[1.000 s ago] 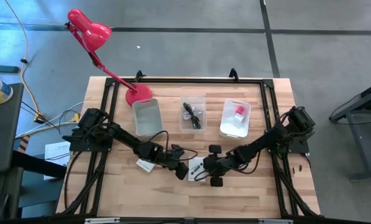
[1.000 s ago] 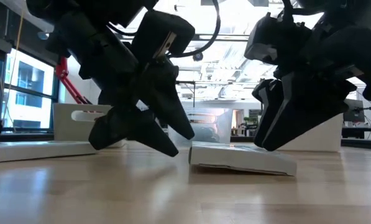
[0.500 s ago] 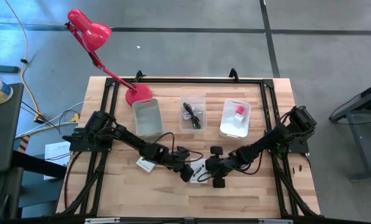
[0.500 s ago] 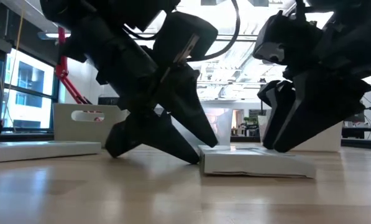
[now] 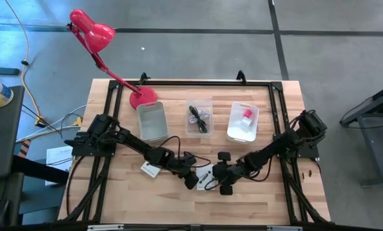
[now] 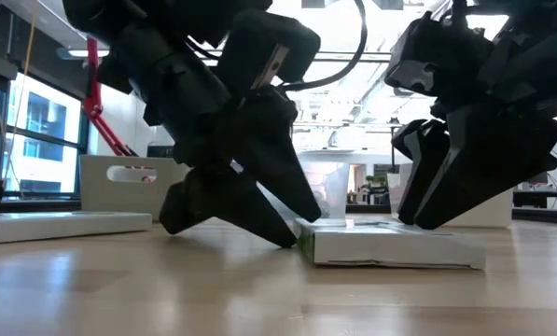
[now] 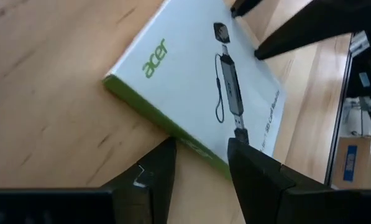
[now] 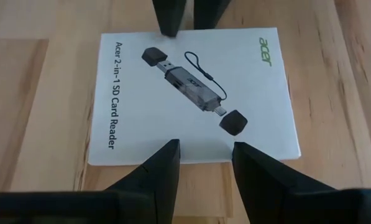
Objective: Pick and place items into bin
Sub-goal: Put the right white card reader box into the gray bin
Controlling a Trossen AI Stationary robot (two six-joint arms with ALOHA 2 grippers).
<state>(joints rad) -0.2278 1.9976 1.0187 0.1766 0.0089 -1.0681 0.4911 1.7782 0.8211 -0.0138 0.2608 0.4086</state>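
Note:
A flat white box printed with a card reader and a green edge [image 5: 205, 176] [image 8: 191, 93] lies on the table between both grippers. My left gripper [image 5: 194, 181] [image 7: 201, 144] is open with a narrow gap, low at the box's green side. My right gripper [image 5: 218, 174] [image 8: 205, 146] is open at the opposite edge. A second white card [image 5: 150, 170] lies flat to the left. A black cable [image 5: 199, 117] lies in the middle bin and a pink cube [image 5: 247, 114] in the right bin. My left gripper comes slanting down from the table's left, and its lower fingertip [image 6: 295, 233] meets the box's green side edge [image 7: 191, 140]. The other fingertip [image 7: 238, 142] stands over the top face. The box lies flat on the table. My right gripper's fingertips [image 8: 171, 148] overlap the box's right edge [image 8: 197, 158]; whether they touch it, I cannot tell.
Three bins [image 5: 151, 120] [image 5: 207, 128] [image 5: 237, 133] stand in a row at the far side of the table. A red desk lamp [image 5: 92, 35] has its base [image 5: 143, 97] at the far left corner. Bare wood lies near the front edge.
My left gripper has moved right and toward the near edge, and down until its fingertip met the box's green edge. The box has slid flat a little toward the near edge and my right gripper, which has shifted slightly with it.

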